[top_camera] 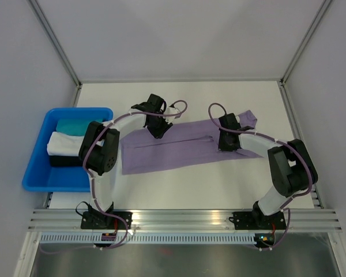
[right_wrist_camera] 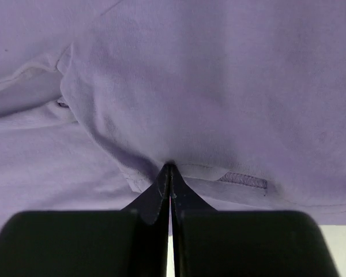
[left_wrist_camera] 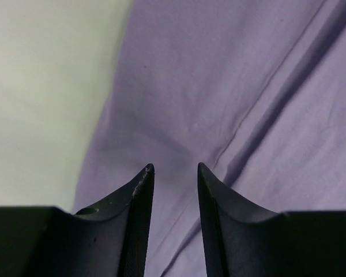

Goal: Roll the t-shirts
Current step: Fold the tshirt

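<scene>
The lavender t-shirt lies flat across the middle of the table, folded into a long band with a seam line running along it. My left gripper is over the band's back part, left of its middle. In the left wrist view it is open, with the jaws apart just above the fabric and nothing between them. My right gripper is over the shirt's right part. In the right wrist view it is shut, with the tips pinching a fold of the shirt near a hemmed edge.
A blue bin stands at the left edge of the table and holds folded teal, white and dark cloths. White table shows beyond the shirt, with grey walls around and an aluminium rail at the near edge.
</scene>
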You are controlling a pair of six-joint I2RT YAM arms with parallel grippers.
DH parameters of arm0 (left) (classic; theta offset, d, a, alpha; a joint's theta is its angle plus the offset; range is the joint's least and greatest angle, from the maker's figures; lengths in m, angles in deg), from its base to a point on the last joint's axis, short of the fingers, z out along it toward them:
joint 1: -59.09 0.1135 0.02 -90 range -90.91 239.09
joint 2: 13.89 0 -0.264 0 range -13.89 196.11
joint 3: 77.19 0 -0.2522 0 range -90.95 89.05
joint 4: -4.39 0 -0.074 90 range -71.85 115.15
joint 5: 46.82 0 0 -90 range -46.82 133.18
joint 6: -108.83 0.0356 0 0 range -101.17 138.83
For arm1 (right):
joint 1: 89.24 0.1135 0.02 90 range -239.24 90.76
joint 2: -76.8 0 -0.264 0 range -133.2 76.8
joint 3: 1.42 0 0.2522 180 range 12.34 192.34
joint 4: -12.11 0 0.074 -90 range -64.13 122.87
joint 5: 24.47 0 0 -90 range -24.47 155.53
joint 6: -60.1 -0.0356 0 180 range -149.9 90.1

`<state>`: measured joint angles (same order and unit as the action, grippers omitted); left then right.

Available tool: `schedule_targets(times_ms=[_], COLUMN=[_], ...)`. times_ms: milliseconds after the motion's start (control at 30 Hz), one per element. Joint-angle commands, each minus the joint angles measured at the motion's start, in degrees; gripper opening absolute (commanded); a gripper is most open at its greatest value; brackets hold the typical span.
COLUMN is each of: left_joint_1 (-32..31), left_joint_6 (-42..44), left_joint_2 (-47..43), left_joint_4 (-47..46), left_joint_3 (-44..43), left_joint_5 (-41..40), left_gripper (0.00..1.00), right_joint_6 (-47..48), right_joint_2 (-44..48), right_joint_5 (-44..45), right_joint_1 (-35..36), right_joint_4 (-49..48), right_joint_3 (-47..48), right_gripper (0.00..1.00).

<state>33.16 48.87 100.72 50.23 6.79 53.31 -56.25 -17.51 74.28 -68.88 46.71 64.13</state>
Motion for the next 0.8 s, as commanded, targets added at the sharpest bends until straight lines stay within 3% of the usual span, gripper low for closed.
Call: schedule_targets(times_ms=[0, 300, 400, 567, 767], left_joint_1=[0.4, 3.1, 6.2, 7.6, 7.7], left_joint_6=[-1.1, -1.6, -2.3, -2.2, -2.0], left_joint_2=[-5.3, -12.1, -13.9, -17.8, -18.4], left_joint_4=[1.2, 2.0, 2.1, 2.4, 4.4], left_joint_3=[0.3, 5.5, 7.8, 11.6, 12.6], left_joint_5=[0.9, -1.1, -1.2, 1.5, 3.4], left_gripper=[0.42, 0.42, 0.42, 0.43, 0.44], right_joint_6=[-2.7, -2.3, -3.4, -5.8, -6.3], right_joint_2=[-2.3, 13.0, 16.1, 14.2, 3.1], right_joint_5=[-1.5, 2.8, 2.8, -3.5, -4.2], right_joint_1=[0.0, -0.5, -4.3, -18.9, -24.9], right_joint_4=[-4.3, 5.6, 6.9, 0.4, -6.5], right_joint_3=[-1.3, 3.6, 1.7, -8.2, -8.5], right_gripper=[0.00, 0.00, 0.00, 0.00, 0.01])
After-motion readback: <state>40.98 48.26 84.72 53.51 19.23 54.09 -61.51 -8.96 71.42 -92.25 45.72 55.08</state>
